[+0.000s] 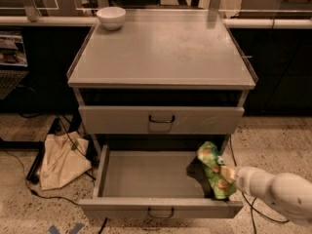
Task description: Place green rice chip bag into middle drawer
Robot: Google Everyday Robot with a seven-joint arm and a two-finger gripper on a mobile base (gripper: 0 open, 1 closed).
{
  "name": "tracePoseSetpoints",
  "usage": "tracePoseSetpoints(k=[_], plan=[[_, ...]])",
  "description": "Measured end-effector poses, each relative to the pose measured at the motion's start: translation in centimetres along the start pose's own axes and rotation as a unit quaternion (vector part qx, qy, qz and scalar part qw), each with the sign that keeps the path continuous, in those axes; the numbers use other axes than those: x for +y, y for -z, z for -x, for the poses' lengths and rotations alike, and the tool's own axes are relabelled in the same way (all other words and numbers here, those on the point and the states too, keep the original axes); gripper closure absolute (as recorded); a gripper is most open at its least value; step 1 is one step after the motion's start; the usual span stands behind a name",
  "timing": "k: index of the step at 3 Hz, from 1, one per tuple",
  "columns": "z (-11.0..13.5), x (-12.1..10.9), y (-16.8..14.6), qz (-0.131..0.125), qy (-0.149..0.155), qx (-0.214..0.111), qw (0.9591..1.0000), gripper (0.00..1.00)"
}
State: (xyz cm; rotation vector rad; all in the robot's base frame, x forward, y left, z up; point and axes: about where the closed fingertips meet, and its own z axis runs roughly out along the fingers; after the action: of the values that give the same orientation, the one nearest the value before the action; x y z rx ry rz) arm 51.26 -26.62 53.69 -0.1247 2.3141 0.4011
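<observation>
The green rice chip bag (214,169) is crinkled bright green foil with orange chip pictures. It hangs at the right end of the open middle drawer (146,174), low over the drawer's floor by its right wall. My gripper (228,174) comes in from the right on a white arm and is shut on the bag's right edge. The bag casts a dark shadow on the drawer floor to its left.
A closed grey drawer front (161,119) with a dark handle sits above the open drawer. A white bowl (111,17) stands at the back left of the cabinet top (161,52). A beige cloth bag (61,160) and cables lie on the floor left of the cabinet.
</observation>
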Motion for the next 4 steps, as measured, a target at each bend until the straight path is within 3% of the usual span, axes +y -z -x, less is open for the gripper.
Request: tracePoseSetpoints(k=[1, 2, 4], plan=[[-0.1, 0.4, -3.2, 0.020, 0.013, 0.015, 0.9996, 1.00], [1.7, 1.9, -6.5, 0.054, 0.036, 0.015, 0.9977, 1.00], [3.2, 2.5, -9.7, 0.075, 0.034, 0.015, 0.9965, 1.00]])
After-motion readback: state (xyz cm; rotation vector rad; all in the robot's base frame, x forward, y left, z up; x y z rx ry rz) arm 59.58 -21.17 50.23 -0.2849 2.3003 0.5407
